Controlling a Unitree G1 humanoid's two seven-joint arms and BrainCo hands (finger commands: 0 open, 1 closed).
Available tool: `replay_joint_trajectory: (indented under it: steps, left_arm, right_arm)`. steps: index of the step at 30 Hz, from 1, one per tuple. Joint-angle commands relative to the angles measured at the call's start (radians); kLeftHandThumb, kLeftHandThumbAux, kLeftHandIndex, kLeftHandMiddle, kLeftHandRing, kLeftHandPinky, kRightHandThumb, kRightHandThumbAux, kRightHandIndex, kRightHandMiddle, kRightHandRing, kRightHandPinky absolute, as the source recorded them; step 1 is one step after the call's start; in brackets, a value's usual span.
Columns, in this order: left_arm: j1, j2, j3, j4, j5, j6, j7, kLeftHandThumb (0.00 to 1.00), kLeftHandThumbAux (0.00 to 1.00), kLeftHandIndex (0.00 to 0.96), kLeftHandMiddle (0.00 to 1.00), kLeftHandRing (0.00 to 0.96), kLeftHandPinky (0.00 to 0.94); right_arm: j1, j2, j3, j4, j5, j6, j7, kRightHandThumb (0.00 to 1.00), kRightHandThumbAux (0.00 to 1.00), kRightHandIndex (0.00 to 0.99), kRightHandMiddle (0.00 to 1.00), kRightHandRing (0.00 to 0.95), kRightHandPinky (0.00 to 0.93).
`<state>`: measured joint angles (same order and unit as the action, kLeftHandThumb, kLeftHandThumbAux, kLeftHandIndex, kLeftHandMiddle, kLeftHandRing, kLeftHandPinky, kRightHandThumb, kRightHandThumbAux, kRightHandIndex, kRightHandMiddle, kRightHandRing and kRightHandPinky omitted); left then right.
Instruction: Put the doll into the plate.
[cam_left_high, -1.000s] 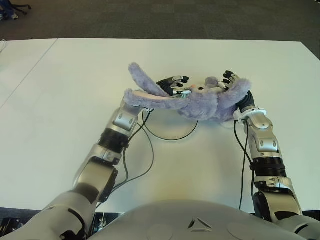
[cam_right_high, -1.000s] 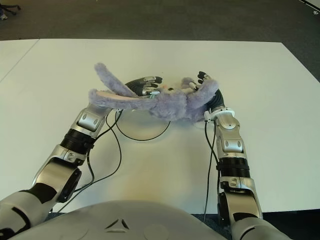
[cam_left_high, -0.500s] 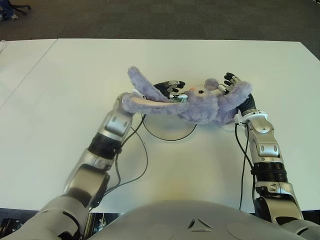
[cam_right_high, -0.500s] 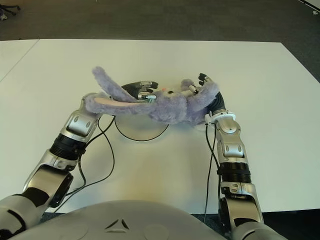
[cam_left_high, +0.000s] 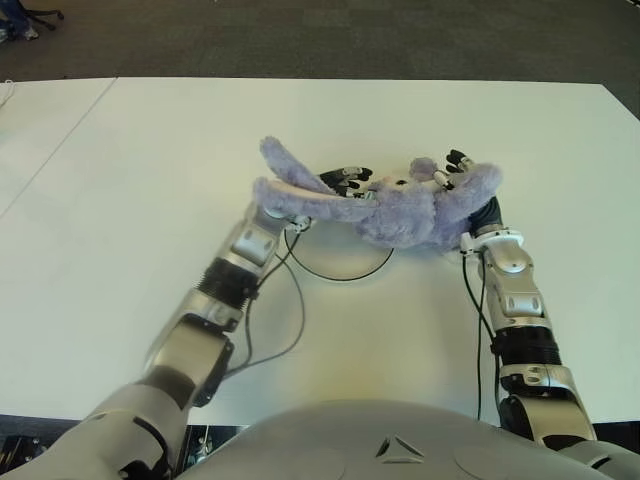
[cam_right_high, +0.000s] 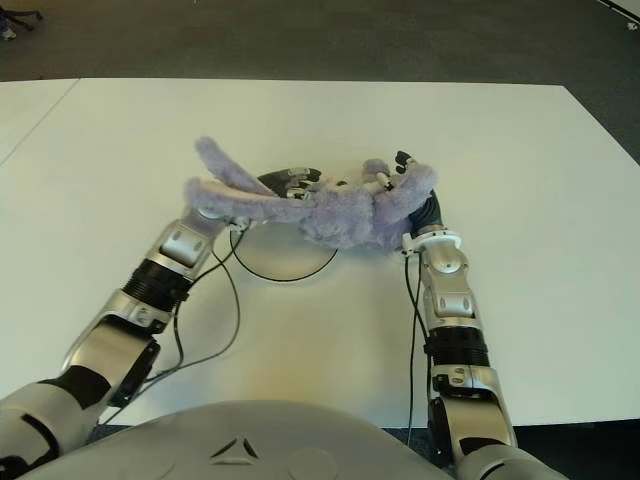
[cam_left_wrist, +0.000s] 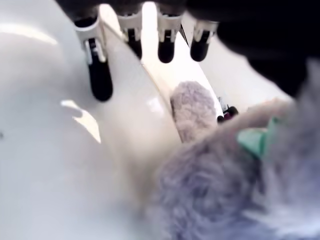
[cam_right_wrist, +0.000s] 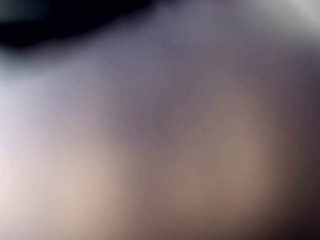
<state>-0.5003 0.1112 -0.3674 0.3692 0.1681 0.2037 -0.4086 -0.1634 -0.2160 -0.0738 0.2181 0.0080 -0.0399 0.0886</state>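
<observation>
The doll (cam_left_high: 400, 212) is a purple plush rabbit with long ears, held between both hands over the right part of the white plate (cam_left_high: 335, 255), which has a dark rim. My left hand (cam_left_high: 345, 180) is at its head. Its fingers (cam_left_wrist: 100, 75) are only slightly bent above the plate, and plush presses against the palm. The ears (cam_left_high: 290, 185) drape over my left wrist. My right hand (cam_left_high: 455, 165) curls over the doll's rear end, and purple fur fills its wrist view. Whether the doll touches the plate is hidden.
The white table (cam_left_high: 150, 180) stretches wide on all sides, with dark floor beyond its far edge. Black cables hang from both wrists and trail over the table (cam_left_high: 295, 310) near the plate's front.
The doll has sunk slightly and shifted a little left over the plate, both hands still on it. My left elbow swung outward, then came back in.
</observation>
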Motion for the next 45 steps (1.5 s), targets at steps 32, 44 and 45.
replay_joint_trajectory:
  steps: [32, 44, 45]
  left_arm:
    - [-0.161, 0.047, -0.293, 0.654, 0.491, -0.69, 0.589, 0.516, 0.345, 0.06, 0.22, 0.44, 0.579]
    - [-0.185, 0.043, -0.3, 0.683, 0.515, -0.701, 0.622, 0.55, 0.36, 0.354, 0.435, 0.505, 0.556]
    - [-0.185, 0.041, -0.297, 0.685, 0.511, -0.702, 0.625, 0.551, 0.36, 0.357, 0.437, 0.505, 0.556]
  right_arm:
    - [-0.167, -0.193, 0.274, 0.557, -0.482, -0.478, -0.356, 0.556, 0.592, 0.585, 0.776, 0.787, 0.827]
    - [-0.165, -0.154, 0.211, 0.526, -0.374, -0.407, -0.326, 0.628, 0.685, 0.63, 0.802, 0.796, 0.806]
    - [-0.164, -0.151, 0.208, 0.523, -0.373, -0.403, -0.334, 0.628, 0.685, 0.63, 0.802, 0.796, 0.806]
